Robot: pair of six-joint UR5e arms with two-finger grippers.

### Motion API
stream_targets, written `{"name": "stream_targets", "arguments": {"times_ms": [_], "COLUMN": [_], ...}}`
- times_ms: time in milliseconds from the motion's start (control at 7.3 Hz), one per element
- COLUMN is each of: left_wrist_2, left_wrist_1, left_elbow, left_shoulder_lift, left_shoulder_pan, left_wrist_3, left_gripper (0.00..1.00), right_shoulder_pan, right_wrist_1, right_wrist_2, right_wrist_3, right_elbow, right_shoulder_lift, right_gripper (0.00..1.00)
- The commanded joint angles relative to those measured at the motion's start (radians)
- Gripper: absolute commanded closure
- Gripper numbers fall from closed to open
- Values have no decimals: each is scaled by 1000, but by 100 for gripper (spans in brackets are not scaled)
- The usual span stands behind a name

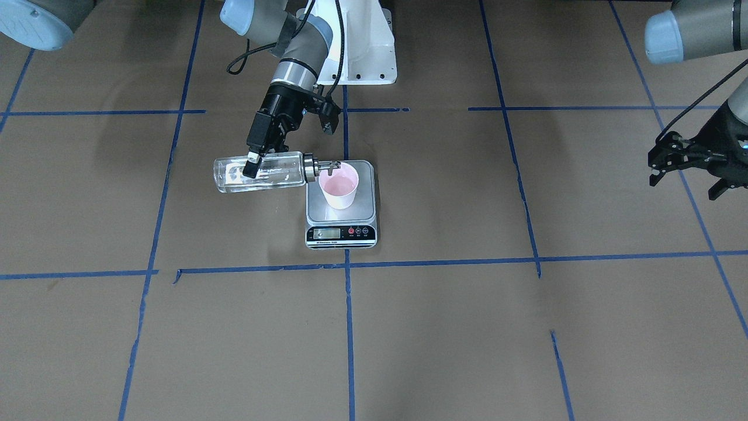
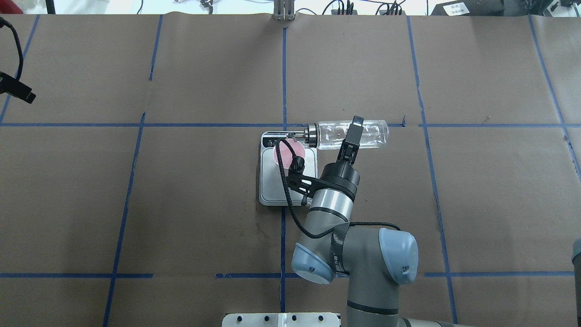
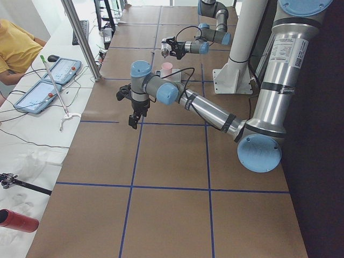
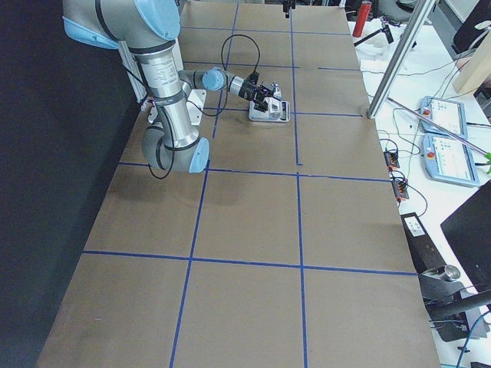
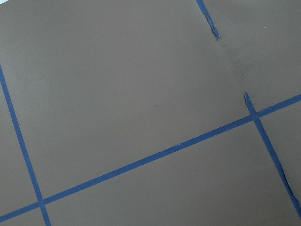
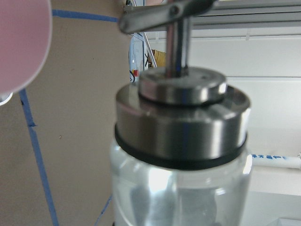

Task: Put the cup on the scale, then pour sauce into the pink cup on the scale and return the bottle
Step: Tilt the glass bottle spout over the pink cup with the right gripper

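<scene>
The pink cup (image 1: 339, 188) stands on the steel plate of the scale (image 1: 365, 209), toward the display side of it. My right gripper (image 1: 252, 168) is shut on the clear glass bottle (image 1: 260, 173) and holds it nearly level. The bottle's metal spout (image 1: 331, 168) is over the cup's rim. Clear sauce lies along the lower side of the bottle. In the overhead view the bottle (image 2: 363, 134) points at the cup (image 2: 284, 152). The right wrist view shows the silver collar (image 6: 181, 123) and the cup's edge (image 6: 21, 42). My left gripper (image 1: 685, 182) is open and empty, far off to the side.
The table is brown paper marked with blue tape lines (image 1: 347, 327). The scale's black strip with the LCD (image 1: 342, 234) faces the operators' side. The white robot base (image 1: 368, 47) stands behind the scale. Operator tablets (image 3: 48, 80) lie beyond the table's far edge.
</scene>
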Motion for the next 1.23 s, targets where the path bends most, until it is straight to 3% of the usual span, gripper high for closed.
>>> {"name": "stream_targets", "arguments": {"times_ms": [0, 411, 1095], "left_wrist_2": [-2, -2, -2], "left_wrist_1": [0, 0, 0], "left_elbow": [-1, -4, -4], "left_shoulder_lift": [-2, -2, -2], "left_shoulder_pan": [0, 0, 0], "left_wrist_3": [-2, -2, -2], "left_gripper": [1, 1, 1], "right_shoulder_pan": [3, 11, 11], "right_wrist_1": [-6, -48, -76], "right_wrist_2": [-32, -50, -73], "right_wrist_3": [-72, -190, -232], "right_elbow": [-3, 1, 5], "right_shoulder_lift": [-1, -9, -15], "right_gripper": [100, 100, 100]}}
